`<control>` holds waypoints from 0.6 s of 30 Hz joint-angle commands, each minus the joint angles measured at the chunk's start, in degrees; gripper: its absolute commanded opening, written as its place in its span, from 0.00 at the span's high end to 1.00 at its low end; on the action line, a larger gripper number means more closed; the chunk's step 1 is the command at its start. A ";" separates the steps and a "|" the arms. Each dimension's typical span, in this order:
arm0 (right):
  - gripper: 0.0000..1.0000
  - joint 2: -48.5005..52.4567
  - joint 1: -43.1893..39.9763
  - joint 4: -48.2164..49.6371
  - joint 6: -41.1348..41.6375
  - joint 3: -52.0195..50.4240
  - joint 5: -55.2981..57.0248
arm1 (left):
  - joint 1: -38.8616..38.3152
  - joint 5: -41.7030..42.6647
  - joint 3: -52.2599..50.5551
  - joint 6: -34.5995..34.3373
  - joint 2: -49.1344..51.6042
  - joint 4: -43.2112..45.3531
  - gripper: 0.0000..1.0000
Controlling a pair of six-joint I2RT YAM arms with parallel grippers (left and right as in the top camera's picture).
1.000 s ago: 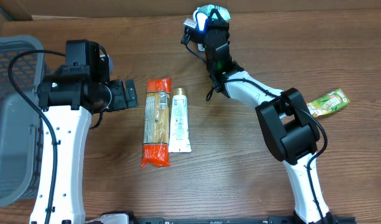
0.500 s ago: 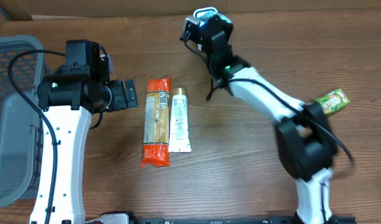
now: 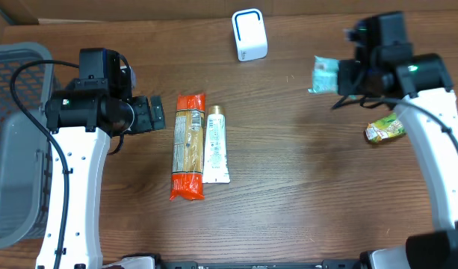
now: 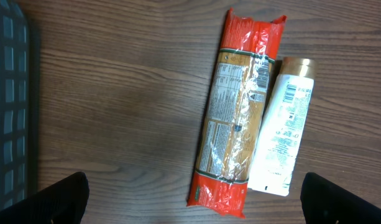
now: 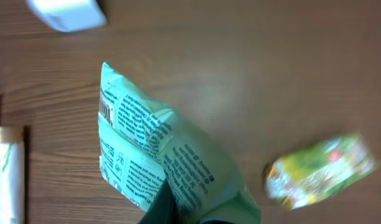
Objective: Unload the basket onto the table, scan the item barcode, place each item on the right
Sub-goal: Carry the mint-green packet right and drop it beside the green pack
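While the right gripper [image 3: 344, 77] is clenched on one end of a mint-green packet [image 3: 325, 75], holding it above the desk [image 3: 288, 187] well to the right of the white barcode scanner [image 3: 249, 34], the left gripper [image 3: 157, 113] hangs released beside the pasta packet [image 3: 187, 146] and the tube [image 3: 216, 144]. The packet's barcode [image 5: 105, 107] sits along its far edge, clear of the grip. To scan well, the right arm would likely need to bring that edge squarely before the scanner, hold it steady, and avoid crumpling the soft film.
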 commanded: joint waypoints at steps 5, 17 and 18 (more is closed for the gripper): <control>0.96 0.83 -15.32 13.90 15.04 -17.75 -9.57 | -0.11 -0.39 -0.13 -0.55 -0.26 0.07 0.01; 0.86 0.90 -24.33 31.19 17.14 -28.79 -8.46 | -0.13 -0.37 -0.13 -0.55 -0.26 0.04 0.00; 0.83 0.90 -24.33 31.26 17.14 -28.79 -8.48 | -0.13 -0.37 -0.13 -0.55 -0.26 0.07 0.00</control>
